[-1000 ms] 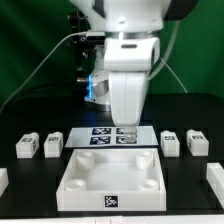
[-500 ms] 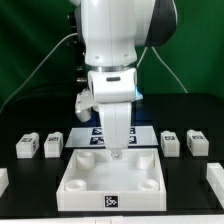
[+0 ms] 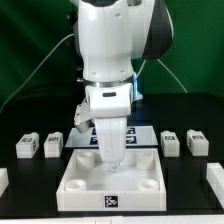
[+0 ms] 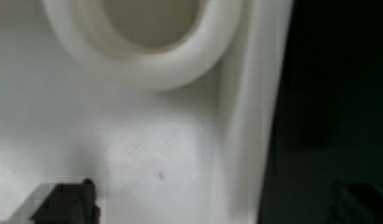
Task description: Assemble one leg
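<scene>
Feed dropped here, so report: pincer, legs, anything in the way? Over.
Pincer open, empty, low over the white tray piece. Four legs on the table, none held, two either side of it. Nothing blocking them.

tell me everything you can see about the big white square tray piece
The white tray looks like smooth moulded plastic: square and shallow, with raised walls and round sockets in its corners. A black-and-white tag marks its front wall. It lies flat on the black table, open side up. The end effector straddles its back wall; contact is unclear.
</scene>
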`<state>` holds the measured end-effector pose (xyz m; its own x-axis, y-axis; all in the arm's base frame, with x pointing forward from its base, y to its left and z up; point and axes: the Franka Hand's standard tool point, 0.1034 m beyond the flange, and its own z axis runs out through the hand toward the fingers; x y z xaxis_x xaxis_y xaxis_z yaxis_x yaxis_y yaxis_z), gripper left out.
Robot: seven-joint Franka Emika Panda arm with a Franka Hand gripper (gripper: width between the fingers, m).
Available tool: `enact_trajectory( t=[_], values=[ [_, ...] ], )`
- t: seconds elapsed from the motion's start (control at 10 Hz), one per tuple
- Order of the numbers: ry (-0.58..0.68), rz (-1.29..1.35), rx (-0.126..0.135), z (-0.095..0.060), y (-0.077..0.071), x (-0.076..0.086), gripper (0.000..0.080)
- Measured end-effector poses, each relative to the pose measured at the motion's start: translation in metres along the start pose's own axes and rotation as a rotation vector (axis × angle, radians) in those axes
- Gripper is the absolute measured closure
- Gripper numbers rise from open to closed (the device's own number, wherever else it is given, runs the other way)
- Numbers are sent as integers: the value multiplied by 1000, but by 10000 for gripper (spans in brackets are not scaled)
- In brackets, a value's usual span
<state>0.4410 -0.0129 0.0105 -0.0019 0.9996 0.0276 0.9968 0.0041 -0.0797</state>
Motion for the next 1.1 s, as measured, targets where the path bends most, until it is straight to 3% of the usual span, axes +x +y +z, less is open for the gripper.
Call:
enact_trajectory(
  t=[0.1, 0.3, 0.4, 0.5, 0.6, 1.1],
  values=[
    [0, 0, 0, 0, 0, 0, 162],
    [0, 0, 0, 0, 0, 0, 519],
    [0, 0, 0, 0, 0, 0, 519],
    [0, 0, 1, 0, 0, 0, 654],
    [0, 2, -8, -1, 2, 0, 737],
    [0, 2, -11, -1, 3, -1, 737]
  ],
)
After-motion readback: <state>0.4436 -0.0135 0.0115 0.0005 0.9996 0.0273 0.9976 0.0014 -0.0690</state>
